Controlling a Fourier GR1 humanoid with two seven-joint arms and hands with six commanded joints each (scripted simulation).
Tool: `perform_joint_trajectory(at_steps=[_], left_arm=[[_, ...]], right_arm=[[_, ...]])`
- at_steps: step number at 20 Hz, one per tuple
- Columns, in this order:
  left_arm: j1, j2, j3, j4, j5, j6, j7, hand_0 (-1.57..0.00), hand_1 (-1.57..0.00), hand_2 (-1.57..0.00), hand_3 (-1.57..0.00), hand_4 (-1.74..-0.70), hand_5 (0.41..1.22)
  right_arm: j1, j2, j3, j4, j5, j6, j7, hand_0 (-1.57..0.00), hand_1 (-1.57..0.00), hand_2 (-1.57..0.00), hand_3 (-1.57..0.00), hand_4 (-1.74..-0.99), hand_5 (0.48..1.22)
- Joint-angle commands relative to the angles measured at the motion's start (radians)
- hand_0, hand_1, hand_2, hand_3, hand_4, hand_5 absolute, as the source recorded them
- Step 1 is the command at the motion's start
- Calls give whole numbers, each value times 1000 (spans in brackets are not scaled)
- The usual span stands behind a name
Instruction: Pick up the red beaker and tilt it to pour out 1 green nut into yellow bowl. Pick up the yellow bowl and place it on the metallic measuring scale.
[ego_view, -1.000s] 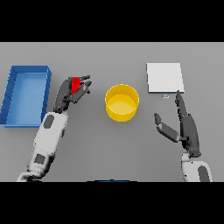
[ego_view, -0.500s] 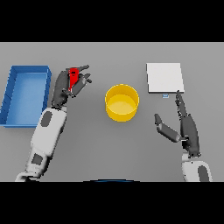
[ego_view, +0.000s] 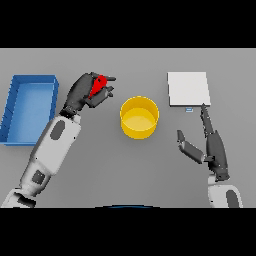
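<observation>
The left hand (ego_view: 82, 95) has its fingers curled round the small red beaker (ego_view: 98, 86), holding it tilted above the grey desk (ego_view: 100, 165), to the left of the round yellow bowl (ego_view: 139, 116) and not yet over it. To pour well, the beaker's mouth should sit squarely above the bowl's middle and tip gently so only one green nut, not visible from here, drops in. The right hand (ego_view: 212, 145) rests with fingers straight just below the flat metallic measuring scale (ego_view: 188, 89); a blue rectangular tray (ego_view: 15, 90) sits far left.
</observation>
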Motion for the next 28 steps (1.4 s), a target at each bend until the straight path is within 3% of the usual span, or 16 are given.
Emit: perform_joint_trajectory(at_steps=[1, 5, 10, 12, 14, 15, 19, 23, 28], left_arm=[[-13, 10, -17, -2, -23, -1, 36, -1566, -1566, -1566, -1564, -1734, 1114], [-87, 56, -149, 17, -183, -17, 150, -1569, -1569, -1569, -1568, -1738, 1133], [-173, 103, -320, 54, -358, -72, 177, -1570, -1570, -1570, -1570, -1740, 1173], [-219, 112, -363, 88, -402, -94, 171, -1571, -1571, -1571, -1570, -1740, 1190], [-246, 141, -402, 89, -435, -131, 146, -1571, -1571, -1571, -1571, -1649, 1201], [-272, 144, -424, 103, -453, -153, 143, -1571, -1571, -1571, -1571, -1666, 1205], [-366, 141, -531, 129, -519, -269, 111, -1571, -1571, -1571, -1277, -1701, 1215], [-431, 137, -639, 185, -586, -315, 31, -1571, -1571, -1571, -1451, -1723, 1218], [-502, 129, -765, 232, -670, -375, 2, -1571, -1571, -1571, -1532, -1735, 1220]], right_arm=[[2, -2, -1, 3, -3, 4, 2, 1, 1, 1, 1, -1254, 680], [10, -2, 5, -23, -8, 15, 20, 1, 1, 1, 1, -1254, 687], [1, 3, 4, -16, -9, 13, 30, 1, 1, 1, 1, -1270, 700], [11, -6, -6, -16, -23, 20, 11, 1, 1, 1, 1, -1274, 704], [15, 1, -2, -24, -21, 16, 7, 1, 1, 1, 1, -1284, 705], [15, 0, -2, -30, -27, 20, 5, 1, 1, 1, 1, -1283, 702], [22, 26, -4, -12, -40, 11, -6, 1, 1, 1, 1, -1292, 678], [8, 41, -11, 10, -64, 16, -8, 1, 1, 1, 1, -1294, 653], [0, 44, -15, 16, -59, 5, 2, 1, 1, 1, 1, -1293, 631]])
